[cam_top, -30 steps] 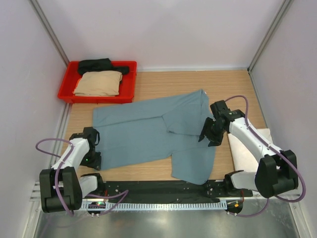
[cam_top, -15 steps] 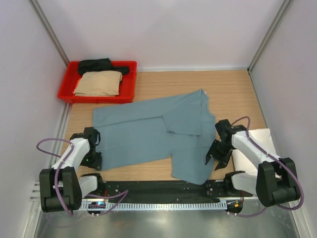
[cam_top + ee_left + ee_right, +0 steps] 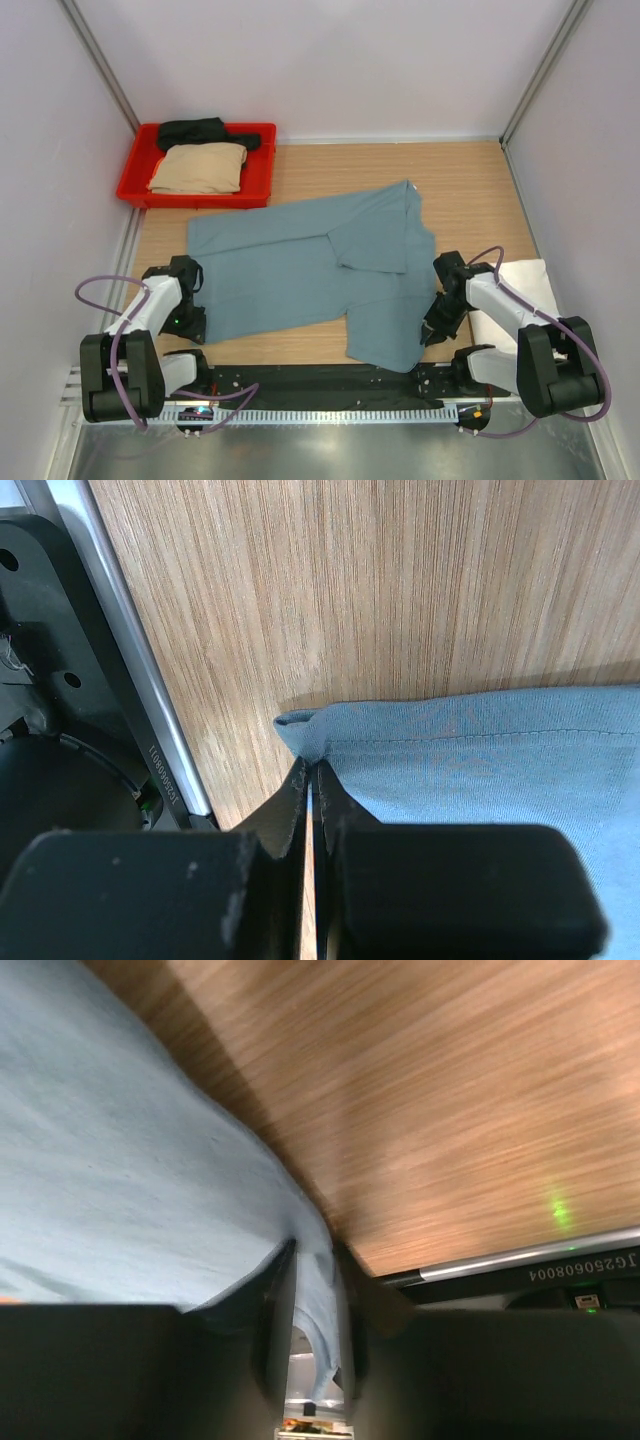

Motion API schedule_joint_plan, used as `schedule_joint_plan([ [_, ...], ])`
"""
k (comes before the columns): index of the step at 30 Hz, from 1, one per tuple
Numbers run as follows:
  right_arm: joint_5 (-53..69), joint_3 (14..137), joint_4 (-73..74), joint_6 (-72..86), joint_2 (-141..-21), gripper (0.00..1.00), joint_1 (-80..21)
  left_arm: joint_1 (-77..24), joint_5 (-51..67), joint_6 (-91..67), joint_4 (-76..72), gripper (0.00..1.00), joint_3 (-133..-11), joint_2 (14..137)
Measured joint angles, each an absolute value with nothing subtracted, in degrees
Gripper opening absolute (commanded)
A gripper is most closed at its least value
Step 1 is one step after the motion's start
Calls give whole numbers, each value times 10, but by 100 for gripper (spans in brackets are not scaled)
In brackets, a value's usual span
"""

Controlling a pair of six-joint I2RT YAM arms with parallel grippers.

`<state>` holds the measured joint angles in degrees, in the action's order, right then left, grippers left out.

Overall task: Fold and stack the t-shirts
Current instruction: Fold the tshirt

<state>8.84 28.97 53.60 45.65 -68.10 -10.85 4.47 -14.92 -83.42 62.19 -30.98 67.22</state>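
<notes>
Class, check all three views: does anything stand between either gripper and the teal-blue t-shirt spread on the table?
Nothing visible does. The left gripper is closed on a corner of the teal-blue t-shirt, and the right gripper is pinching that shirt's edge near its other front corner.

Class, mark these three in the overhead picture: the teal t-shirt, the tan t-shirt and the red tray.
teal t-shirt (image 3: 290, 270), top view, middle of its body
tan t-shirt (image 3: 200, 168), top view, centre of folded cloth
red tray (image 3: 200, 201), top view, its near wall
</notes>
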Motion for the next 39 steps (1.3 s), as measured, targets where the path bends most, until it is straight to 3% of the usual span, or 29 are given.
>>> schedule_joint_plan([
  [3, 88, 289, 533, 468, -677, 1, -109, 45, -149, -835, 623, 0, -310, 672],
  [18, 25, 452, 632, 420, -616, 1, -101, 45, -140, -818, 692, 0, -368, 672],
  [39, 34, 650, 594, 310, -709, 1, -95, 44, -147, -778, 757, 0, -478, 738],
])
